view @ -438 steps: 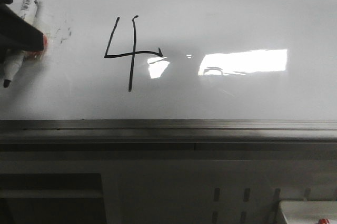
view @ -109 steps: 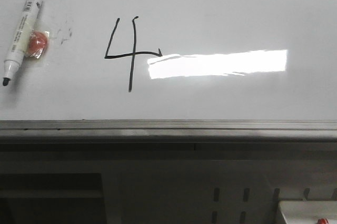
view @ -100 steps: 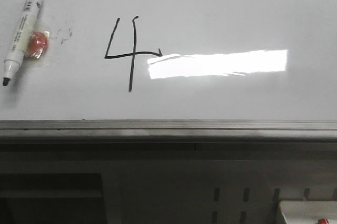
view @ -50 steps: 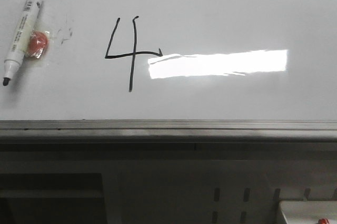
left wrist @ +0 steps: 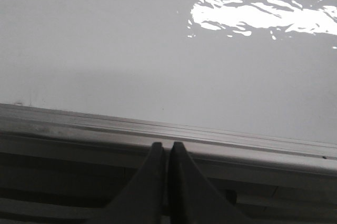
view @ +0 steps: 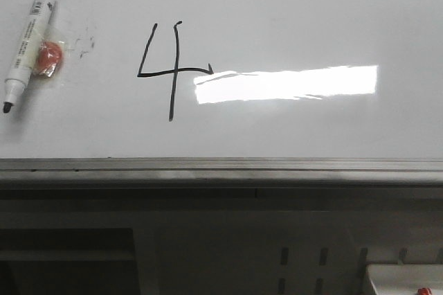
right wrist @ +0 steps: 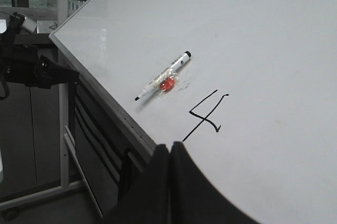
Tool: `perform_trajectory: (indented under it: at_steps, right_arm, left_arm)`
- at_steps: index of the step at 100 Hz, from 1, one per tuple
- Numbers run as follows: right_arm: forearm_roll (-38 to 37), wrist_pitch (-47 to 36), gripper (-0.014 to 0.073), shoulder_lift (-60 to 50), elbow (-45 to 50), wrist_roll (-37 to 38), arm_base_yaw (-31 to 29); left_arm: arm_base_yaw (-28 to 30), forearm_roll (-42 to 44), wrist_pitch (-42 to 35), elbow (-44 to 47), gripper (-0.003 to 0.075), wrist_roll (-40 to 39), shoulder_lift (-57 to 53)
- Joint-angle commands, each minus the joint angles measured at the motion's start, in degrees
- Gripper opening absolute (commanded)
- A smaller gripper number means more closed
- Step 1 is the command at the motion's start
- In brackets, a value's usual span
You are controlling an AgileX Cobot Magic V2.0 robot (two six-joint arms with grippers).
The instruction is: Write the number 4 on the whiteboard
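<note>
The number 4 [view: 169, 70] is drawn in black on the whiteboard [view: 277, 4], left of the bright light reflection [view: 287, 84]. It also shows in the right wrist view [right wrist: 206, 116]. A white marker [view: 28, 47] with a black cap lies at the board's left, beside a small red piece [view: 49, 58]; the right wrist view shows the marker [right wrist: 163, 75] too. My left gripper [left wrist: 164, 146] is shut and empty, back over the board's grey edge rail [left wrist: 210, 140]. My right gripper [right wrist: 169, 148] is shut and empty, back from the board's near edge. Neither gripper shows in the front view.
The grey metal rail [view: 221, 167] runs along the board's near edge, with a dark frame [view: 208, 239] below it. A white tray corner [view: 405, 278] sits at the lower right. A black arm part [right wrist: 31, 69] shows beyond the board's corner.
The left gripper, which was over the marker 4.4 s ago, has left the front view; the marker lies free on the board. Nothing has moved in the last second.
</note>
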Motion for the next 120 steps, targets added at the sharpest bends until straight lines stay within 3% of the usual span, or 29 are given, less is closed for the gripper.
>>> perform_trajectory:
  at_steps: [1, 19, 45, 56, 75, 95, 102, 120]
  right_arm:
    - [0.02, -4.52, -0.0066, 0.72, -1.33, -0.33, -1.80]
    - [0.24, -4.62, -0.0066, 3.06, -1.19, -0.33, -12.99]
    - [3.47, -4.62, -0.0066, 3.71, 0.85, -0.33, -40.65]
    - [5.12, -5.14, -0.0066, 3.60, 3.92, -0.33, -47.92]
    - [6.80, -2.89, -0.0066, -2.90, 11.59, -0.33, -54.94]
    - [9.75, -1.39, -0.0066, -8.15, 18.66, -0.33, -55.34]
    - [9.77, 5.15, -0.0066, -9.14, 18.50, -0.33, -55.34]
    - [9.77, 5.36, -0.0066, -9.48, 18.49, -0.33, -55.34]
  left_arm:
    - [0.22, -0.66, -1.80, 2.04, -0.0020, 0.14, -1.43]
    - [0.22, -0.66, -1.80, 2.04, -0.0020, 0.14, -1.43]
    - [0.22, -0.66, -1.80, 2.04, -0.0020, 0.14, -1.43]
    - [0.22, -0.66, -1.80, 2.04, -0.0020, 0.14, -1.43]
    - [0.22, -0.66, -1.80, 2.04, -0.0020, 0.14, -1.43]
    - [0.22, -0.66, -1.80, 2.04, -0.0020, 0.14, -1.43]
    - [0.22, -0.66, -1.80, 2.04, -0.0020, 0.14, -1.43]
    - [0.22, -0.66, -1.80, 2.04, -0.0020, 0.14, -1.43]
